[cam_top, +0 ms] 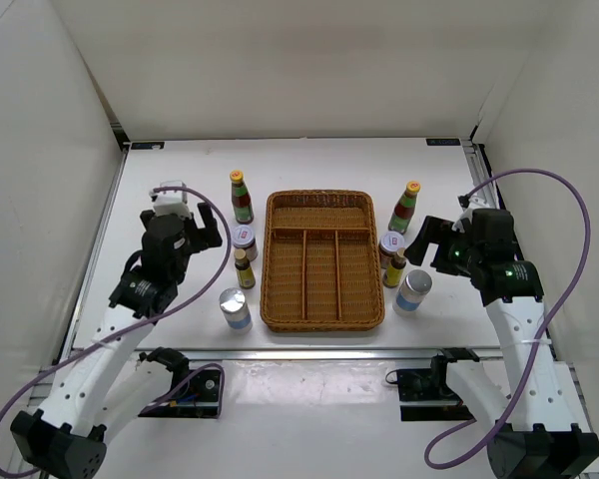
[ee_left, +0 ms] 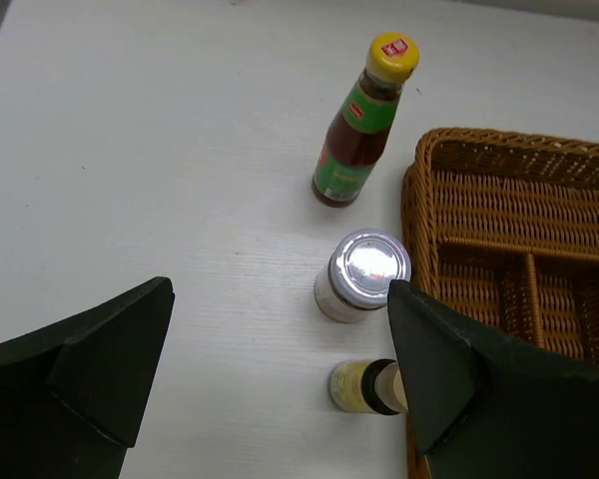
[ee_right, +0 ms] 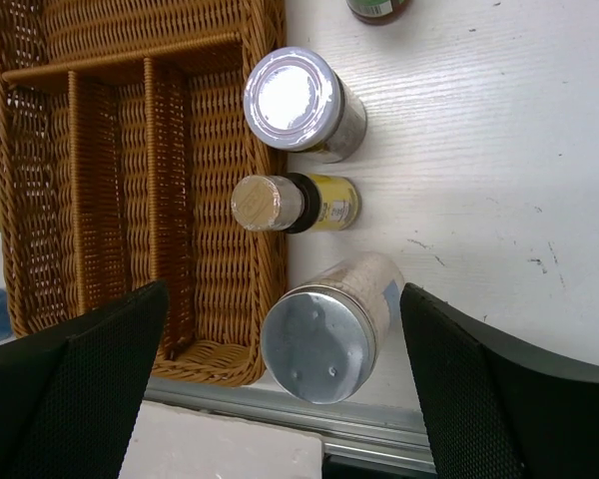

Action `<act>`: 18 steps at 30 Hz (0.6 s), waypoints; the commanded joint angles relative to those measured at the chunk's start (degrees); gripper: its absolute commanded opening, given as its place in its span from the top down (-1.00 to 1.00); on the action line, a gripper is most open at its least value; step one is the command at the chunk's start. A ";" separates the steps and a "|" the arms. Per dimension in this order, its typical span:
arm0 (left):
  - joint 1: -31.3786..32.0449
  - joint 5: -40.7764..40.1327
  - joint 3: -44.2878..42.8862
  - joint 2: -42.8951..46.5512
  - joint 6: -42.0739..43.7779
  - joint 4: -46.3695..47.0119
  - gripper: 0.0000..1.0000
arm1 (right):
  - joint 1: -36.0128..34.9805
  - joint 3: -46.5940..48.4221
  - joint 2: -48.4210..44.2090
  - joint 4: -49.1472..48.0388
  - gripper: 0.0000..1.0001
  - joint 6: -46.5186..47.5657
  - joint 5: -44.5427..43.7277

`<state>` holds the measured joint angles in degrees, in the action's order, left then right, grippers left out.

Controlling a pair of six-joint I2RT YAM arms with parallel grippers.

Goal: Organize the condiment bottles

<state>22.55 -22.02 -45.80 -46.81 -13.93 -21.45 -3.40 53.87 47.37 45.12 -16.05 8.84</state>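
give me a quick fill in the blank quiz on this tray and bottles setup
The wicker tray has all its compartments ____. On each side of it stand ____ condiment bottles. The two tall bottles have ____ caps. The left gripper and right gripper are both ____.
Missing words: empty; four; yellow; open.

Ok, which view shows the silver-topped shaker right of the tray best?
Right wrist: the shaker fills the foreground, lid and side clear, beside the tray. Top external shows it small. Left wrist misses it.
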 commanded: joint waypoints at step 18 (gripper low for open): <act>0.22 -3.29 0.01 2.07 -2.06 0.71 -0.99 | -0.20 -1.84 -0.18 0.23 -0.96 -5.22 3.11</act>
<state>22.55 -26.06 -45.45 -45.19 -15.90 -21.39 -3.40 52.07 47.07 45.36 -20.12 11.09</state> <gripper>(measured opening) 0.987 0.987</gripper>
